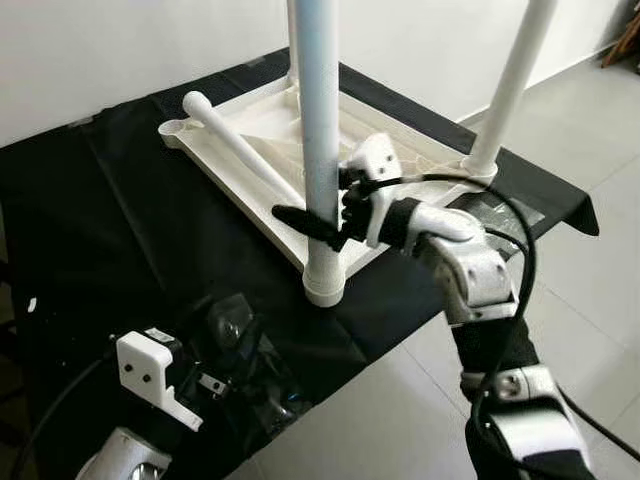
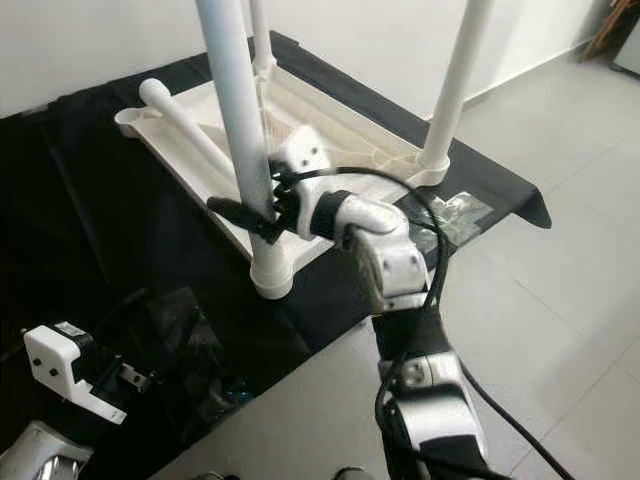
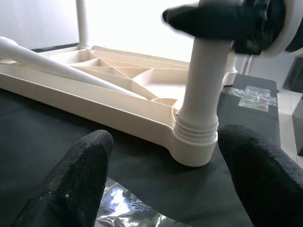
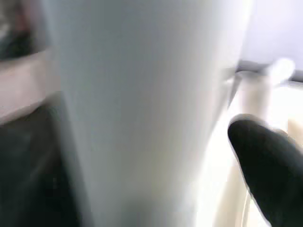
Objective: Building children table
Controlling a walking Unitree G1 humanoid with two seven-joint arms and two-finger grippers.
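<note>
The upturned kids' table (image 1: 250,130) and its legs (image 1: 318,120) look like smooth, slightly glossy white plastic. Cloth (image 1: 120,220) under it is matt black fabric, a bit creased. Left tool (image 3: 161,184) fingers (image 3: 71,184) look like grainy black rubber. Floor (image 1: 590,280) is pale glossy tile.

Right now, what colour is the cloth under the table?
Black cloth, clearest in the left eye view.

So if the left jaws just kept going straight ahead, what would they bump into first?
Most likely the near table leg, down at its threaded base where it screws into the corner socket of the upturned tabletop. The left gripper is open and aimed right at it, though depth is hard to judge.
</note>
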